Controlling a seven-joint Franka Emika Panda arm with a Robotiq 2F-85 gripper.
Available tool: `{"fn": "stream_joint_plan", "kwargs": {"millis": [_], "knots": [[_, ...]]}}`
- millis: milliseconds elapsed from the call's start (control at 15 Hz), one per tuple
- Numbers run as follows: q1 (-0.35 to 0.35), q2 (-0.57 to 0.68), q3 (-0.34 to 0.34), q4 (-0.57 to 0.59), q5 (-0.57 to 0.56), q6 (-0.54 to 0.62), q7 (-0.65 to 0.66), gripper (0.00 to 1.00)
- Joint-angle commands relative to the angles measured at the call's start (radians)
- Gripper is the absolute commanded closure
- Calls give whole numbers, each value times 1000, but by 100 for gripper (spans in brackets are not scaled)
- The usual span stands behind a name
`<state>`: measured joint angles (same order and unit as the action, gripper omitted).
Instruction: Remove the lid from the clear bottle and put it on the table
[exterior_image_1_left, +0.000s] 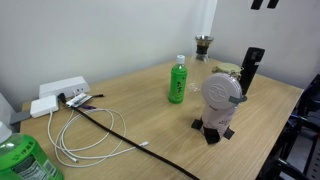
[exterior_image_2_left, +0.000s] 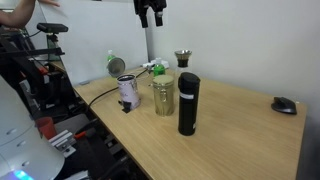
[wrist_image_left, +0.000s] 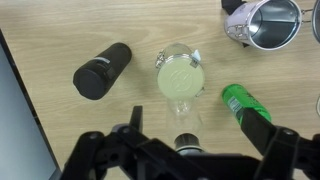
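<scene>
The clear bottle (exterior_image_1_left: 203, 50) stands upright at the far edge of the table (exterior_image_1_left: 140, 105), its dark lid (exterior_image_1_left: 203, 39) on its neck. It also shows in an exterior view (exterior_image_2_left: 183, 62), behind the other things. In the wrist view I look down on the clear bottle (wrist_image_left: 185, 115), with the lid (wrist_image_left: 186, 143) between my fingers' line and below them. My gripper (wrist_image_left: 198, 132) is open and empty. It hangs high above the table in both exterior views (exterior_image_1_left: 265, 4) (exterior_image_2_left: 150, 12).
A green bottle with a white cap (exterior_image_1_left: 178, 80), a jar with a pale yellow lid (wrist_image_left: 181, 75), a black cylinder (wrist_image_left: 102, 70) and a metal pot (wrist_image_left: 265, 22) stand round the clear bottle. A power strip (exterior_image_1_left: 58, 90) and cables (exterior_image_1_left: 90, 125) lie at one end.
</scene>
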<state>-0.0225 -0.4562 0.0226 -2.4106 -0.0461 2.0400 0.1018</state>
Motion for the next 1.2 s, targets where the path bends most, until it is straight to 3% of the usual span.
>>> {"fn": "stream_joint_plan", "kwargs": {"millis": [0,533,1133], "knots": [[-3,2,4,2,-10,11,6,0],[9,107,34,54,-22,197,8,0],[23,320,38,224,-88,169,-12,0]]}}
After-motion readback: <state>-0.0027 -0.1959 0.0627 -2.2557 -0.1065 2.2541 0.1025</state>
